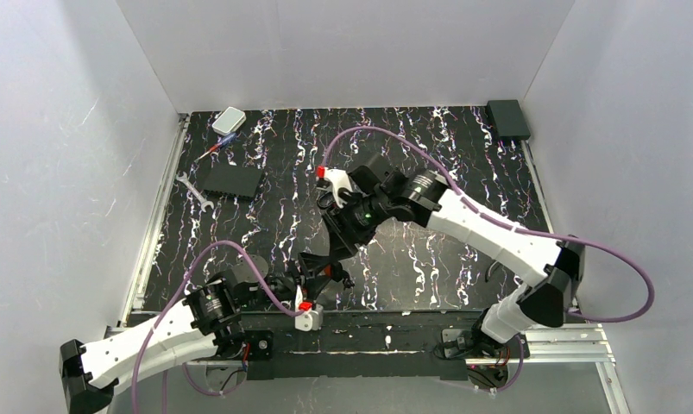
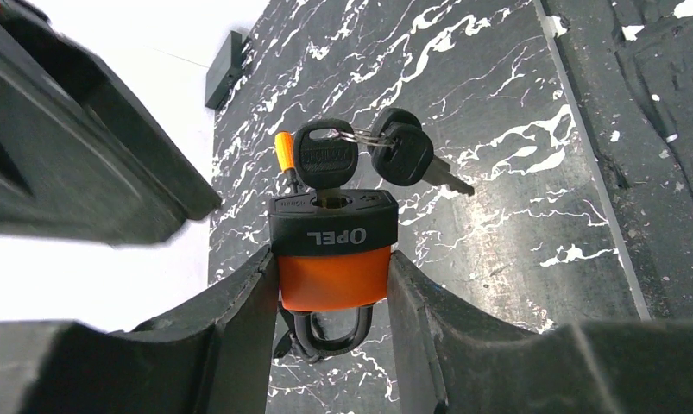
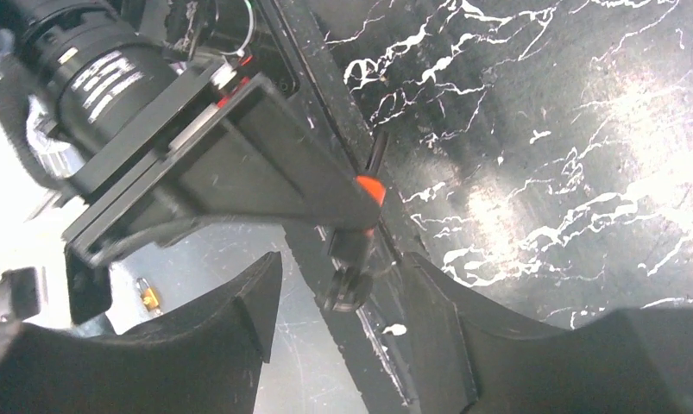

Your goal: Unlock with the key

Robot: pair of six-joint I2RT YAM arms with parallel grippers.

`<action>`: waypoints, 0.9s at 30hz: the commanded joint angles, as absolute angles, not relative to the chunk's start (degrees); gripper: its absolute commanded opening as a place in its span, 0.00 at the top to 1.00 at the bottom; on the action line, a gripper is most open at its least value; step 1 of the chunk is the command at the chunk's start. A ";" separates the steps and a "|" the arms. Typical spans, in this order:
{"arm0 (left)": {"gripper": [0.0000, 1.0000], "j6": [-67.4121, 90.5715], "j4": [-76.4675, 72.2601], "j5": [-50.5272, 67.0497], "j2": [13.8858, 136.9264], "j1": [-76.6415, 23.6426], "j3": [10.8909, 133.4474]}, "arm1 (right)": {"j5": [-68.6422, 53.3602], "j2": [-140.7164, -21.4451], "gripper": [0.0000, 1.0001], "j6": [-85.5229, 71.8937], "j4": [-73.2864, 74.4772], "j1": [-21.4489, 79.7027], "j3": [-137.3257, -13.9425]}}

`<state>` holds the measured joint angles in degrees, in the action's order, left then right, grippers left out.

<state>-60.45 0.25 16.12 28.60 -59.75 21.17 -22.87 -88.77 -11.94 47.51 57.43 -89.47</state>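
My left gripper (image 2: pixel 332 263) is shut on the small orange padlock (image 2: pixel 334 280), gripping its body from both sides with the black shackle (image 2: pixel 330 332) pointing back at the wrist. The key (image 2: pixel 324 159), with its rounded black head, sticks in the lock's black end. A second black-headed key (image 2: pixel 403 155) hangs from the same ring. In the right wrist view my right gripper (image 3: pixel 341 276) is open, with the key head (image 3: pixel 347 289) between its fingers and a gap on each side. Both grippers meet near the table's front edge (image 1: pixel 312 272).
At the back left lie a silver wrench (image 1: pixel 192 190), a thin screwdriver (image 1: pixel 215 148), a white box (image 1: pixel 229 120) and a flat black block (image 1: pixel 230 179). Another black box (image 1: pixel 507 117) sits in the far right corner. White walls enclose the marbled table.
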 commanded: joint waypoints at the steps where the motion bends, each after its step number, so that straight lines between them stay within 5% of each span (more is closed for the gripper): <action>1: 1.00 -60.69 -2.42 16.18 29.15 -59.94 23.20 | -23.01 -82.56 0.39 -14.53 48.99 57.22 -87.14; 27: 1.00 -60.67 -2.11 15.29 28.52 -59.96 23.55 | -22.34 -80.11 0.56 -21.43 43.02 59.64 -77.21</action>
<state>-60.45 0.47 15.44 29.71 -59.75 21.17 -23.94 -81.73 -20.67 44.27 58.65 -78.17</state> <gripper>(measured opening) 0.417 0.449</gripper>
